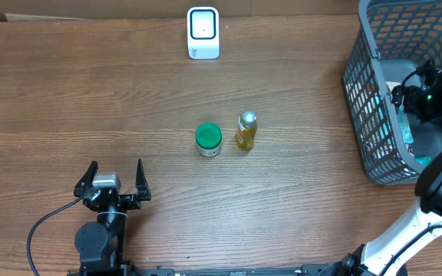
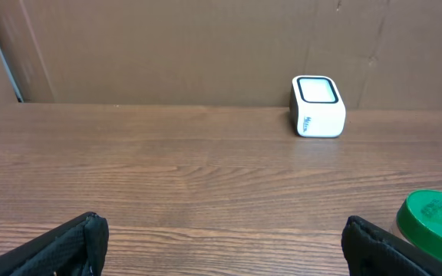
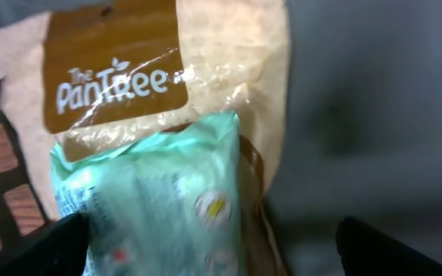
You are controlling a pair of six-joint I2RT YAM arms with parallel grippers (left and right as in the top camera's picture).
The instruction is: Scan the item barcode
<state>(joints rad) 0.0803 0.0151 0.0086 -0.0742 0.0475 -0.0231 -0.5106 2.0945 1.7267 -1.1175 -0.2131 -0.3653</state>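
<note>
Right gripper (image 3: 221, 249) down in the basket (image 1: 367, 100), jaws spread wide, holding nothing.
Pale green packet (image 3: 159, 192) lies directly under it, atop a tan PanTree packet (image 3: 129, 69); contact not discernible. White scanner (image 1: 203, 32) at the table's far edge, well apart. Left gripper (image 1: 115, 180) likewise wide, empty, near the front edge.

Wooden table (image 1: 90, 92), scanner (image 1: 203, 33), jar (image 1: 208, 139), bottle (image 1: 245, 129), basket (image 1: 365, 115)

This looks like a pretend shop checkout on a wooden table (image 1: 90, 100). A white scanner (image 1: 203, 33) stands at the back. In front of the scanner are a jar (image 1: 208, 139) and a bottle (image 1: 246, 129). To its right is a grey basket (image 1: 367, 92) of food packs (image 3: 113, 84).
</note>
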